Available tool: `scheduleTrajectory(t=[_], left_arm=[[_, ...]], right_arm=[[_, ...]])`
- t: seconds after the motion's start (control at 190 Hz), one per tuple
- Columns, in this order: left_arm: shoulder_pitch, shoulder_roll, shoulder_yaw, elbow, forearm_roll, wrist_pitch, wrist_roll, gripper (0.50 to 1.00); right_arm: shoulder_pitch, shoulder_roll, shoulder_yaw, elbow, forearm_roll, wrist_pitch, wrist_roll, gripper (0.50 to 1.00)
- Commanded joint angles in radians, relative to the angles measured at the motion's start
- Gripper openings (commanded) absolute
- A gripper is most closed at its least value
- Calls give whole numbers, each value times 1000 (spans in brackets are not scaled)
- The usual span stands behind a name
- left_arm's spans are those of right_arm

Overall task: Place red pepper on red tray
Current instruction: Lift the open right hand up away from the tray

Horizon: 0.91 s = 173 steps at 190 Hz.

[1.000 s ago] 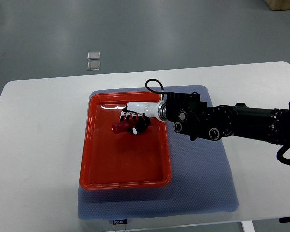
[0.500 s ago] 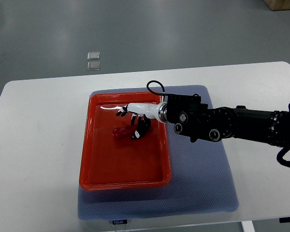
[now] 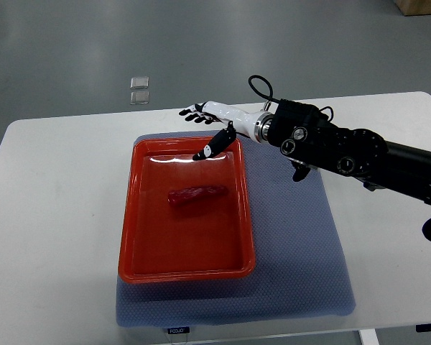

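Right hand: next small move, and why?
Probably pull the right hand back toward the right edge, clear of the red tray. The red pepper lies in the tray untouched, and the hand hovers open over the tray's far rim.

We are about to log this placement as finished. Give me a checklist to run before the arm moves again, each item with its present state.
1. red pepper lies inside the red tray: ok.
2. Pepper is free of the right hand, with a clear gap between them: ok.
3. Hand holds nothing, its fingers spread: ok.
4. Hand is off the tray floor, over the far rim: ok; exact height cannot tell.
5. Tray sits on the blue mat, none of it hanging over the white table edge: ok.
6. Left arm out of the way: cannot tell, it is not in view.
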Motion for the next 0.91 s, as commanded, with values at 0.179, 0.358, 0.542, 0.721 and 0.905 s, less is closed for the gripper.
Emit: scheduleTrajectory(t=[0.179,0.358,0.542,0.721,0.905], left_arm=[[0,0,0,1,0,0,0,1000],[0,0,0,-2,0,0,0,1000],[0,0,0,-4,0,0,0,1000],[0,0,0,-4,0,0,0,1000],[0,0,0,-5,2,0,0,1000]], right_arm=[[-299,38,600,2,312,31,48,913],[-451,53,818,0,613,173,98,913],[-494,53,829,-3,645,184,101,913],[-508,55,829,-4,646,186,101,913],[-508,53,829,-7,646,187,101,913]])
